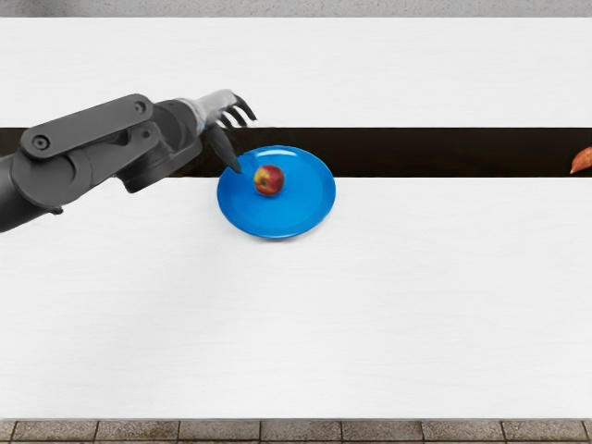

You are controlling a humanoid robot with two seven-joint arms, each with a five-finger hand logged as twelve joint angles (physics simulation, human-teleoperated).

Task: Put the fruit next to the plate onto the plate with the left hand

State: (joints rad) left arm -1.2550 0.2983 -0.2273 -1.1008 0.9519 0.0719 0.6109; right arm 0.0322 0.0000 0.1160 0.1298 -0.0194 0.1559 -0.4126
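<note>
We are seeing a small apple (268, 179), red with a yellow patch, round and whole. It is lying on the plate (310, 199), a little left of the plate's middle and toward its far side. The plate is bright blue and round, and it is sitting at the far edge of the near white table (296, 314), partly reaching over the dark gap (444, 152) behind it.

The left arm (83, 153) is coming in from the left, dark grey, lying low across the table's far edge. The left hand (222, 120) is hovering just left of the plate and beyond its far-left rim. Its fingers (242, 113) are spreading apart and pointing right, holding nothing. The thumb (224, 150) is pointing down and near, its tip ending at the plate's left rim; we cannot tell whether it is touching. The hand is standing clear of the apple.

We are counting one apple, one plate, and one arm with one hand. One more reddish-orange thing (582, 160) is showing at the right edge, cut off, well apart from the plate; we cannot tell what it is.
</note>
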